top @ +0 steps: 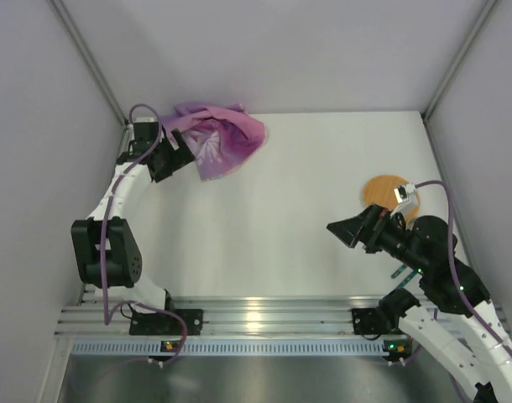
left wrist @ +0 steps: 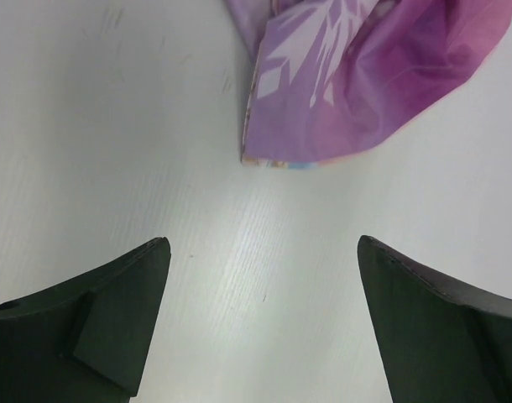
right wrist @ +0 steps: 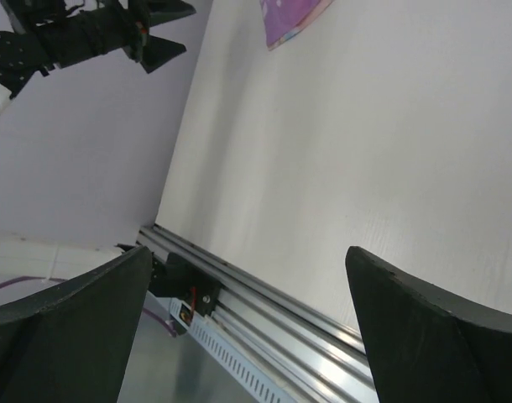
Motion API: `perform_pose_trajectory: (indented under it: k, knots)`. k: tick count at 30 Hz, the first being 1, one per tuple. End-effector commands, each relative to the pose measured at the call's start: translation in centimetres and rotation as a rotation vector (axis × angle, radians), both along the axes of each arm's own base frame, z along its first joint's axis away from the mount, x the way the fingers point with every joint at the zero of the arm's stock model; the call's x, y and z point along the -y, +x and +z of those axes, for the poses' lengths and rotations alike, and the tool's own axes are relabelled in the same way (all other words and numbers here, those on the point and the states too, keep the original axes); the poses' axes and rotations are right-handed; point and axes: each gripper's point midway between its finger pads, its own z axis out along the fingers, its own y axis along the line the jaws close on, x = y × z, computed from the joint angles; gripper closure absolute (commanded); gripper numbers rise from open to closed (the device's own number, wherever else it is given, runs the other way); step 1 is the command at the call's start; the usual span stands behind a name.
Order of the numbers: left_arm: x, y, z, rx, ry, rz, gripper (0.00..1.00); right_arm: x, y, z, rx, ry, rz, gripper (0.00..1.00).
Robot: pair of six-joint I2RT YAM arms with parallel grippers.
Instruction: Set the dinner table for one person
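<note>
So, limp placemat (top: pixel 222 138) bunched at 11 o'clock on dinner table (top: pixel 281 218) — pinch its near corner — left gripper (left wrist: pixel 264 248), right gripper (right wrist: pixel 248 252) both released.

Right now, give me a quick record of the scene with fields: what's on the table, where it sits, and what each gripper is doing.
table: white tabletop, aluminium rail along the near edge
placemat: purple cloth with white snowflake print, crumpled, far left corner
round brown disc: on the right side, partly hidden by the right arm
left gripper: open, empty; the placemat lies ahead of its fingertips, not between them
right gripper: open, empty, over bare tabletop
</note>
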Motion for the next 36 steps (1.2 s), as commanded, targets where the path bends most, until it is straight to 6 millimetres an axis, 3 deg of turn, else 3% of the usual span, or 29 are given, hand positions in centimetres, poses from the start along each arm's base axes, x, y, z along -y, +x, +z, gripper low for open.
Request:
perform_pose_trajectory:
  k: [1, 3, 6, 9, 16, 18, 29, 33, 34, 36]
  knots:
    - [1.9, -0.7, -2.0, -0.054, -0.114, -0.035, 0.01, 0.0, -1.1, 2.9, 0.077, 0.048, 0.031, 0.0]
    - [2.7, 0.2, -2.3, -0.012, -0.149, -0.057, 0.01, 0.3, -1.2, 3.8, 0.098, 0.065, 0.017, 0.0]
    - [2.7, 1.2, -3.3, -0.018, -0.153, -0.043, 0.01, 0.6, -0.7, 3.4, 0.077, 0.074, -0.021, 0.0]
    - [3.0, 2.1, -6.9, -0.114, -0.154, -0.053, 0.04, 0.2, 0.7, 2.4, 0.039, 0.019, -0.035, 0.0]
    - [3.5, 3.0, -11.4, -0.178, -0.152, -0.087, 0.07, -1.1, 3.0, 1.0, -0.034, -0.069, -0.025, 0.0]
    - [5.1, 3.1, -12.8, -0.209, -0.124, -0.12, 0.07, -0.9, 3.4, 0.5, -0.045, -0.077, -0.044, 0.0]
    - [6.0, 6.1, -16.0, -0.228, -0.082, -0.069, 0.13, -0.7, 4.0, -0.7, -0.076, -0.067, -0.089, 0.0]
    - [6.5, 6.6, -17.9, -0.262, -0.067, -0.056, 0.26, -0.6, 4.0, -1.0, -0.082, -0.066, -0.096, 0.0]
    - [6.7, 6.9, -17.9, -0.26, -0.071, -0.055, 0.44, -0.6, 4.0, -1.1, -0.084, -0.067, -0.096, 0.0]
    - [7.3, 6.8, -18.8, -0.278, -0.088, -0.061, 0.59, -0.6, 3.9, -1.2, -0.09, -0.067, -0.093, 0.0]
